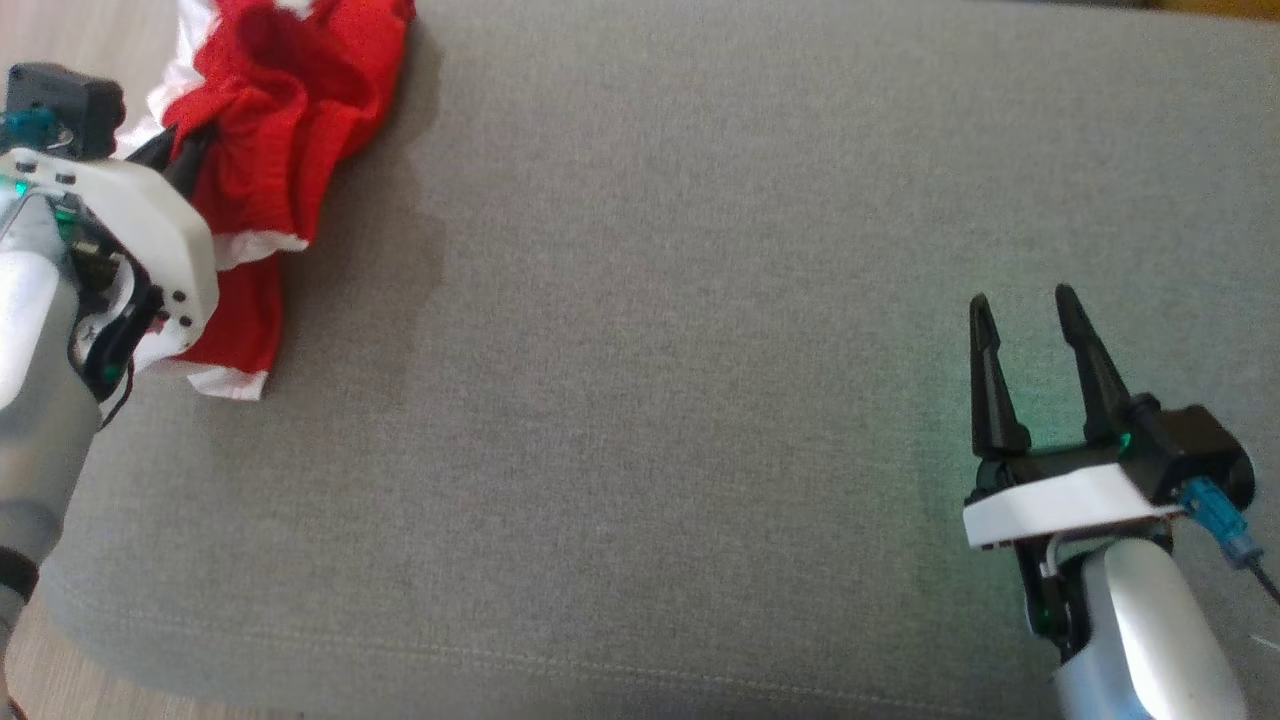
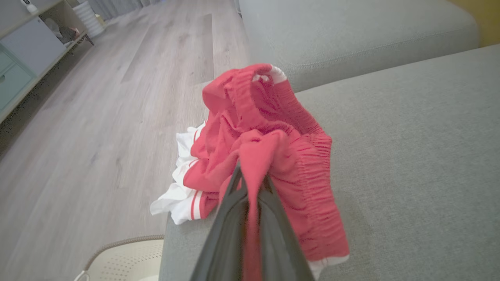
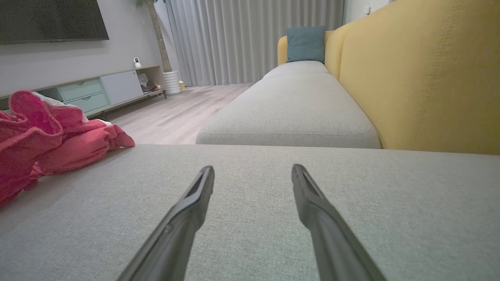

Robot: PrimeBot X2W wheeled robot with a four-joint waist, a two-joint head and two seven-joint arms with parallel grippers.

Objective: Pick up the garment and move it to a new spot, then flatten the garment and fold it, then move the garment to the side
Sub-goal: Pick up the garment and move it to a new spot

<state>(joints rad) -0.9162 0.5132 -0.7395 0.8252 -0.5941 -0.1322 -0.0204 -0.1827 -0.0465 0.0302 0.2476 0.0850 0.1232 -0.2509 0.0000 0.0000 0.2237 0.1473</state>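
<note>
The garment (image 1: 270, 110) is a crumpled heap of red shorts with white trim, at the far left corner of the grey sofa cushion (image 1: 680, 350). In the left wrist view the garment (image 2: 273, 156) bunches up near the cushion's edge, and my left gripper (image 2: 252, 173) is shut on a red fold of it, cloth pinched between both dark fingers. In the head view the left gripper (image 1: 185, 150) is half buried in the fabric. My right gripper (image 1: 1022, 302) rests open and empty at the lower right of the cushion. In the right wrist view the garment (image 3: 43, 132) lies far left of the right gripper (image 3: 253, 172).
The cushion's left edge drops to a wooden floor (image 2: 78, 136), where a pale perforated object (image 2: 129, 257) sits below. A second grey seat (image 3: 293, 109), a yellow backrest (image 3: 429, 70) and a teal pillow (image 3: 306, 43) lie beyond. A low cabinet (image 3: 93, 91) stands by the wall.
</note>
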